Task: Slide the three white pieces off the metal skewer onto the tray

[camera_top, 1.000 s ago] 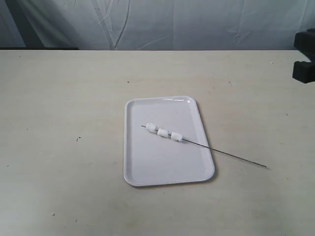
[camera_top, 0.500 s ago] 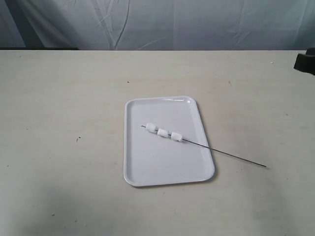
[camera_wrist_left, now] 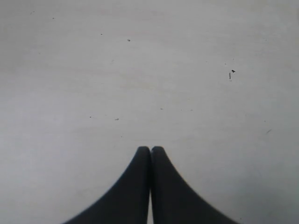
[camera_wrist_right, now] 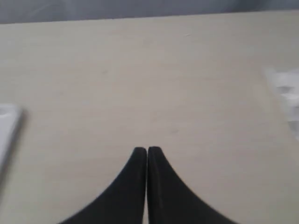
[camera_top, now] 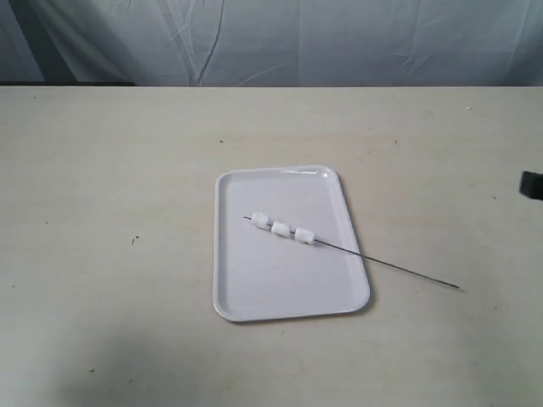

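The white tray (camera_top: 254,288) lies mid-table in the exterior view. Across it rests the thin metal skewer (camera_top: 399,270), one end over the tray, the other out on the table to the right. Three white pieces (camera_top: 282,228) sit threaded side by side on the skewer's tray end. My left gripper (camera_wrist_left: 150,149) is shut over bare table, with nothing between its fingers. My right gripper (camera_wrist_right: 147,149) is also shut and empty; only a dark bit of that arm (camera_top: 532,184) shows at the exterior view's right edge. A tray edge (camera_wrist_right: 8,126) shows blurred in the right wrist view.
The beige table (camera_top: 110,170) carries small dark specks (camera_top: 134,240). A pale cloth backdrop (camera_top: 280,38) hangs behind the far edge. A blurred whitish patch (camera_wrist_right: 287,93) shows at the right wrist view's edge.
The dark right arm at the exterior view's right edge has dropped lower and mostly left the frame. Tray, skewer and pieces have not moved.
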